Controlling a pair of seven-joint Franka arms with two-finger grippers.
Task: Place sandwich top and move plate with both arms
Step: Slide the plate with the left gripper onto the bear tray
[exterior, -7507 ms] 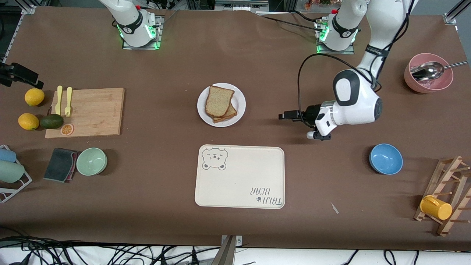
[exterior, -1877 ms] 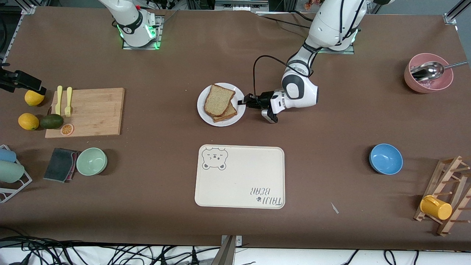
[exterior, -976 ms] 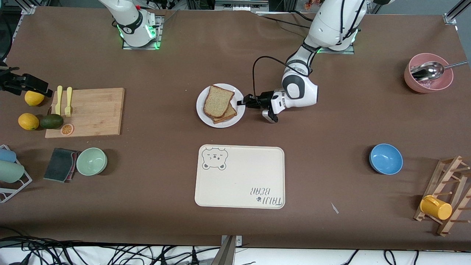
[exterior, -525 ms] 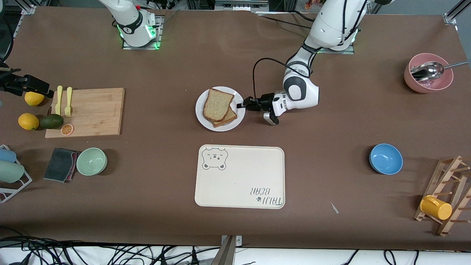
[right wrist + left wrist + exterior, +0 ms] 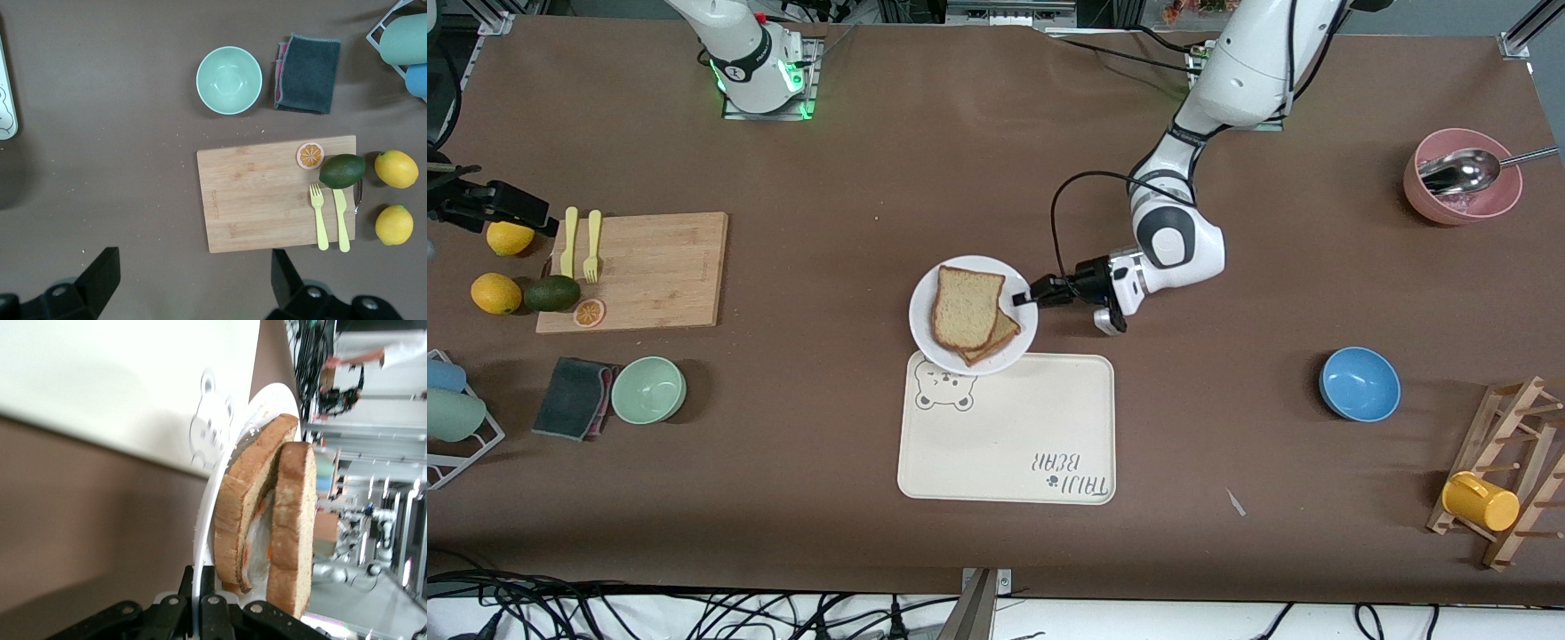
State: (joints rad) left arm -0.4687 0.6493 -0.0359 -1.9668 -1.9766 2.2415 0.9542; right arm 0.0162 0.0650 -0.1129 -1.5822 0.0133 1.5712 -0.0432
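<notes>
The white plate [image 5: 921,316] carries the sandwich, its plain sandwich top [image 5: 965,307] lying on a lower slice. My left gripper [image 5: 1023,298] is shut on the plate's rim on the side toward the left arm's end. It holds the plate over the bear corner of the cream tray [image 5: 1005,444]. In the left wrist view the black fingers [image 5: 212,587] pinch the plate [image 5: 208,507] edge-on, and egg shows under the sandwich top [image 5: 293,520]. My right gripper [image 5: 507,206] hangs open, high over the lemons by the cutting board, its fingers [image 5: 100,277] wide apart and holding nothing.
A wooden cutting board [image 5: 645,267] with yellow cutlery, lemons and an avocado lies at the right arm's end. A green bowl [image 5: 648,388] and a dark cloth sit nearer the camera. At the left arm's end are a blue bowl [image 5: 1359,383], a pink bowl [image 5: 1463,182] and a wooden rack [image 5: 1507,471].
My left gripper has lifted the plate with the sandwich and carried it toward the front camera, from the table's middle to over the tray's edge. The right arm has moved slightly lower.
</notes>
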